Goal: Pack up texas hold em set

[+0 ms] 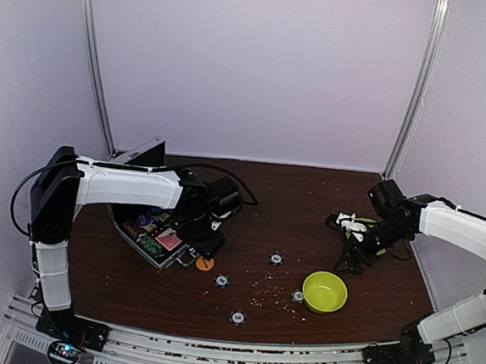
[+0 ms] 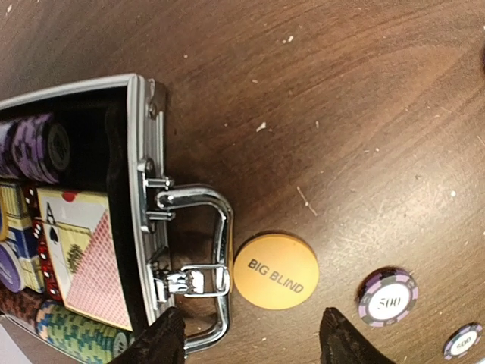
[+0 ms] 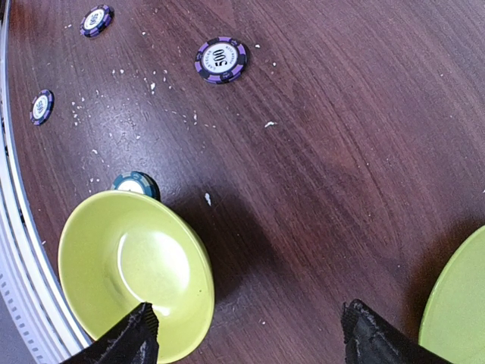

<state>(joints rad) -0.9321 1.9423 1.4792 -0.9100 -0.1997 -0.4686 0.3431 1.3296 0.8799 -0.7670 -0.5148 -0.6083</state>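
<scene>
Work surface: dark brown wood-grain table top [image 1: 310,196], with pale crumbs [image 1: 267,299] scattered toward its near edge, where a ribbed silver aluminium rail [image 1: 236,356] runs the full width. Enclosure: plain pale lilac-white back wall [image 1: 253,64] and matching side panels; two slim silver metal posts, left [image 1: 96,58] and right [image 1: 417,86], rise from the table's far corners. Lighting even, diffuse; soft sheen on the wood.

Shiny ribbed metal case [image 2: 135,136], polished handle [image 2: 224,227]; smooth wood-grain table [image 2: 364,114]; glossy bowl [image 3: 129,258].
</scene>
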